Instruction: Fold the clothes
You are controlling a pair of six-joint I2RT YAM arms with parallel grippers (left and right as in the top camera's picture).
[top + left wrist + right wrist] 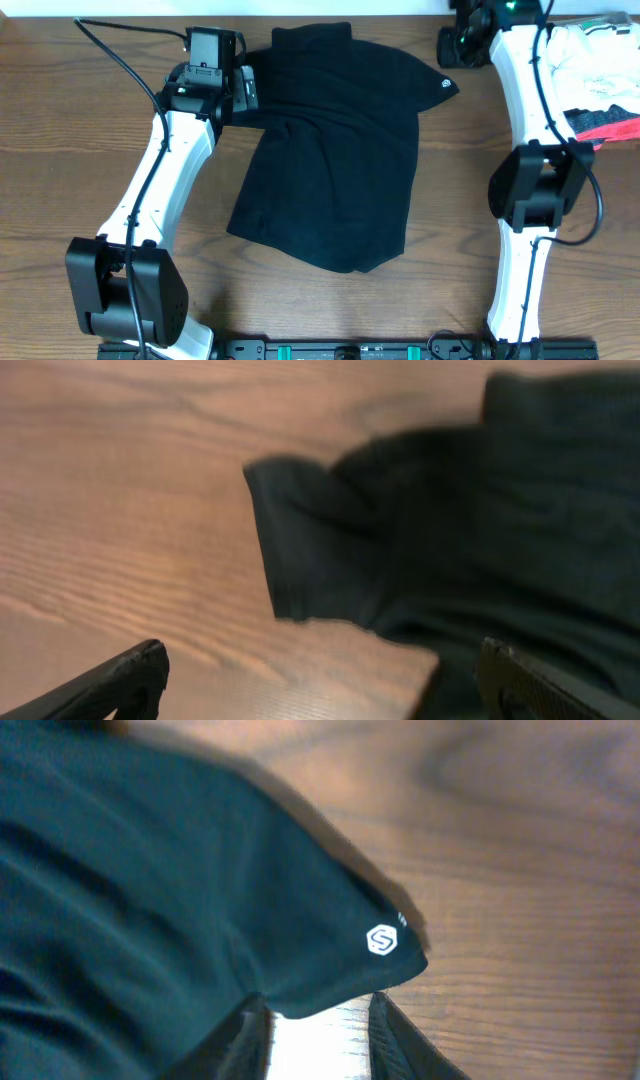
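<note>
Though spread wide, the left claw (pixel 320 660) holds nothing; it hangs over the worktop (pixel 120 510) at the left sleeve (pixel 300 530) of the shirt (pixel 340 160). The right claw (pixel 318 1035), partly open and empty, has the hem of the sleeve with the logo (pixel 381 941) just off its tips. Only finger ends show in either wrist view, and both views are blurred. The shirt lies mid-worktop; a pile (pixel 600 70) of clothes sits far right.

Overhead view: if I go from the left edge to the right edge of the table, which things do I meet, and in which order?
left arm → black shirt → right arm → pile of light clothes at the right edge
</note>
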